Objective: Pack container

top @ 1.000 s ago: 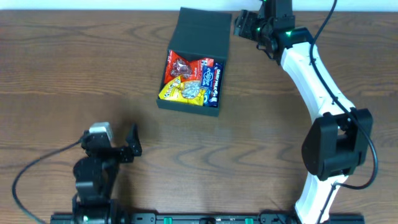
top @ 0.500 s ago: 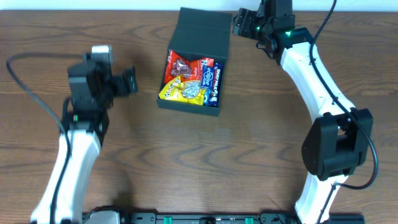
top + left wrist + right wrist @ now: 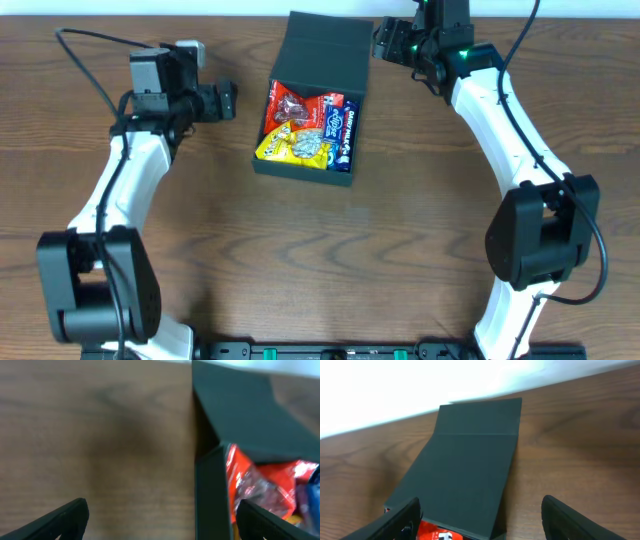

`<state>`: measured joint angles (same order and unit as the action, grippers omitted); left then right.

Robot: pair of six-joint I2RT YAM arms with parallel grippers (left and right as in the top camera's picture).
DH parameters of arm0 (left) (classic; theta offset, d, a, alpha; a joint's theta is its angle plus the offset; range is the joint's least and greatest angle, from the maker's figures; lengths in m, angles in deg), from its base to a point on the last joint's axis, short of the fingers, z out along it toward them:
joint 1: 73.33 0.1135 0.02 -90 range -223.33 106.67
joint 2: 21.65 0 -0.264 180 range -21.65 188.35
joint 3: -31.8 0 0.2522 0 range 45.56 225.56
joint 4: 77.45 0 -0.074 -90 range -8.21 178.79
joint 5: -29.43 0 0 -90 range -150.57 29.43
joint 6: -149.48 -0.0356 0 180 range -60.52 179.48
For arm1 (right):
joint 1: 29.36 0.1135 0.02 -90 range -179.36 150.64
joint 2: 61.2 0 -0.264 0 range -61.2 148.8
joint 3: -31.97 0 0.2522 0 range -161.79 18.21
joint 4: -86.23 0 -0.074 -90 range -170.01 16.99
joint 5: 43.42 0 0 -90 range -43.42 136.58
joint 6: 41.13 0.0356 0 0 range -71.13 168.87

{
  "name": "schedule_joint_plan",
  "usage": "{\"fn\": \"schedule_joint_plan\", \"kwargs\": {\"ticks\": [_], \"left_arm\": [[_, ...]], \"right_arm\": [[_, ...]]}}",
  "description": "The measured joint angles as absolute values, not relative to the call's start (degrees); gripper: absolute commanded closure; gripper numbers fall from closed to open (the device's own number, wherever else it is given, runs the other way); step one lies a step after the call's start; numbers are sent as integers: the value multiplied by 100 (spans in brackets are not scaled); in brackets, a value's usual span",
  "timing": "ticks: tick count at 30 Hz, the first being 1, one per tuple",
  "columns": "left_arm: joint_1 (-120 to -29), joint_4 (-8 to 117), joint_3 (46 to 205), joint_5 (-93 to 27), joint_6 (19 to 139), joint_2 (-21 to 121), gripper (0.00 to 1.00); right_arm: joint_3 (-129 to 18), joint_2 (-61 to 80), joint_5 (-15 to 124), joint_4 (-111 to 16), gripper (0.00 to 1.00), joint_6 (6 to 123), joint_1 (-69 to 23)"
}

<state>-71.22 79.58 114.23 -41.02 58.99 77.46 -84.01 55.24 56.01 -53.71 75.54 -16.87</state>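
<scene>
The dark teal container (image 3: 297, 167) sits at the table's far middle, its flap lid (image 3: 325, 52) tilted back and open. Red, yellow and blue snack packets (image 3: 305, 128) fill it. My left gripper (image 3: 226, 101) is open and empty, just left of the container at its rim height; in the left wrist view the container wall (image 3: 211, 495) lies between the fingers (image 3: 160, 522), with red packets (image 3: 260, 485) beyond. My right gripper (image 3: 384, 42) is open and empty by the lid's far right edge; the right wrist view shows the lid (image 3: 465, 467) between its fingers (image 3: 482, 517).
The wooden table (image 3: 320, 260) runs to a white far edge (image 3: 395, 390) just behind the container. Both arms reach in from the near side, left arm (image 3: 120, 200) and right arm (image 3: 510, 130).
My left arm has swung from the near left up to the container's left side, its gripper open. The right arm, container and packets have not moved.
</scene>
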Motion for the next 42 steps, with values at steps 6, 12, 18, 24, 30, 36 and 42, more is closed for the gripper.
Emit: {"fn": "schedule_joint_plan", "kwargs": {"ticks": [6,12,18,24,30,36,42], "left_arm": [[-7170,7554,11440,-4126,5896,7974,5],[-7513,6959,11471,-4452,5857,8295,5],[-7728,6773,11471,-4664,5818,8489,5],[-7859,6533,11486,-4751,5813,8489,5],[-8158,6115,11499,-4773,5813,8489,5],[-8329,5932,11499,-4771,5813,8489,5],[-8335,6074,11499,-4790,5813,8489,5]], "right_arm": [[-8401,5524,5584,-5366,23,7554,-1691],[-8401,5524,5582,-5331,23,7554,-1704],[-8401,5524,5580,-5224,22,7554,-1704],[-8401,5524,5580,-5128,21,7554,-1704],[-8401,5524,5582,-5106,21,7554,-1724],[-8401,5524,5577,-5032,21,7554,-1888],[-8401,5524,5575,-4859,24,7526,-1923]]}}
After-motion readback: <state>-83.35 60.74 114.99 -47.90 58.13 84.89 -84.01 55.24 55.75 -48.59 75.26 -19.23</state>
